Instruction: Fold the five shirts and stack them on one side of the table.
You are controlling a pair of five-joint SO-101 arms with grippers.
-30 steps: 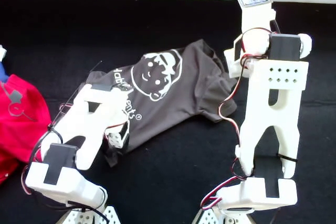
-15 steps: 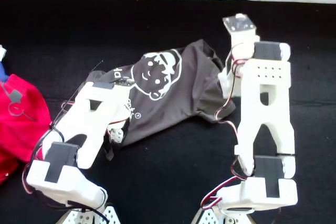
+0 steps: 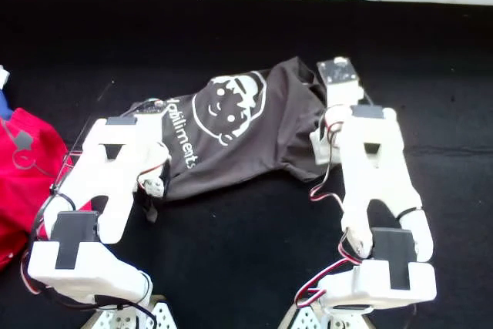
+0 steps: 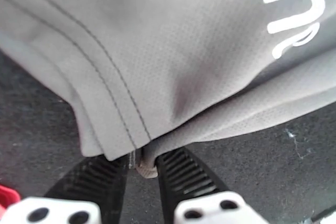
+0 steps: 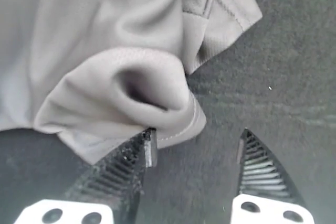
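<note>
A dark grey shirt (image 3: 239, 125) with a white cartoon face and lettering lies spread across the middle of the black table. My left gripper (image 3: 152, 189) is at the shirt's lower hem corner. In the left wrist view the gripper (image 4: 143, 165) is shut on a pinch of the grey shirt's (image 4: 184, 51) stitched hem. My right gripper (image 3: 318, 141) sits low at the shirt's right sleeve. Its wrist view shows the gripper (image 5: 197, 148) open, with one finger (image 5: 144, 150) touching a rolled fold of the sleeve (image 5: 131, 93) and the other over bare cloth.
A crumpled red shirt (image 3: 19, 167) lies at the table's left edge, close to the left arm, with a bit of blue fabric (image 3: 3, 105) behind it. The black tablecloth (image 3: 239, 244) stretches between the two arm bases and behind the grey shirt.
Both arms have moved. The right arm came down to the sleeve. The left arm shifted left to the hem and pinched it.
</note>
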